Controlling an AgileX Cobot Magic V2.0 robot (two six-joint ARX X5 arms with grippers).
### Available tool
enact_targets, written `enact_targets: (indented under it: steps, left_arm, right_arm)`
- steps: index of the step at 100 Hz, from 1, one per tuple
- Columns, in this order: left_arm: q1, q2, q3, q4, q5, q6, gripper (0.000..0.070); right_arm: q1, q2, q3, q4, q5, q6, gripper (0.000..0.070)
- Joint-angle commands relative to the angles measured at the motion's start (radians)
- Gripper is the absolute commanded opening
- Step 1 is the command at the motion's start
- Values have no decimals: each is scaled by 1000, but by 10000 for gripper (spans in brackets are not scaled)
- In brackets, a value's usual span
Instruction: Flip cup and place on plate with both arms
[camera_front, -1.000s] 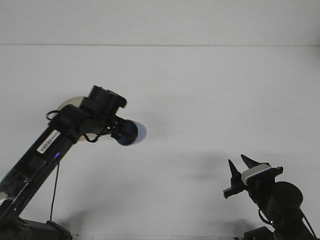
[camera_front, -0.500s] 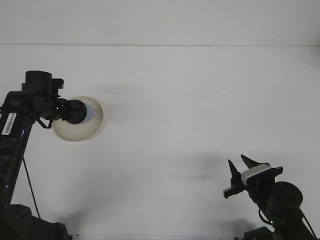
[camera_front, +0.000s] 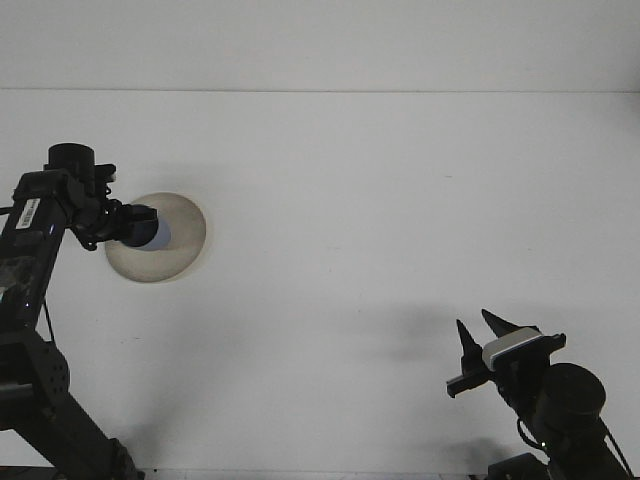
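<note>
Left gripper (camera_front: 140, 228) pinching cup (camera_front: 152, 233) over plate (camera_front: 185, 240) on table (camera_front: 380, 200). Right gripper (camera_front: 480, 338) spread, well apart near bottom edge.

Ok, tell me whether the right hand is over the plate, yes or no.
No, the right hand sits low at the table's near right, far from the plate, where the left hand holds the cup.

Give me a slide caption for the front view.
Left pincer holds light blue cup over round beige plate; right pincer idle.
</note>
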Motion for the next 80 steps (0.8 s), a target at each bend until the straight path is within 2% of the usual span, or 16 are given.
enact_targets:
  steps: [1, 17, 21, 32, 39, 62, 80]
  left_arm:
    - [3, 31, 19, 0, -3, 22, 13]
    - [3, 60, 19, -7, -3, 33, 33]
    - [3, 61, 19, -5, -3, 32, 103]
    - [3, 57, 34, 17, -3, 27, 390]
    - [3, 56, 79, 4, -3, 16, 462]
    - [3, -10, 315, -114, -2, 11, 464]
    - [3, -193, 366, -174, 37, -13, 463]
  right_arm:
    - [2, 2, 6, 7, 0, 3, 288]
    - [2, 4, 6, 5, 0, 3, 288]
    - [2, 4, 6, 5, 0, 3, 288]
    - [2, 4, 6, 3, 0, 4, 288]
    - [2, 3, 6, 0, 0, 4, 288]
    - [2, 3, 6, 0, 2, 3, 288]
    - [2, 3, 6, 1, 58, 4, 288]
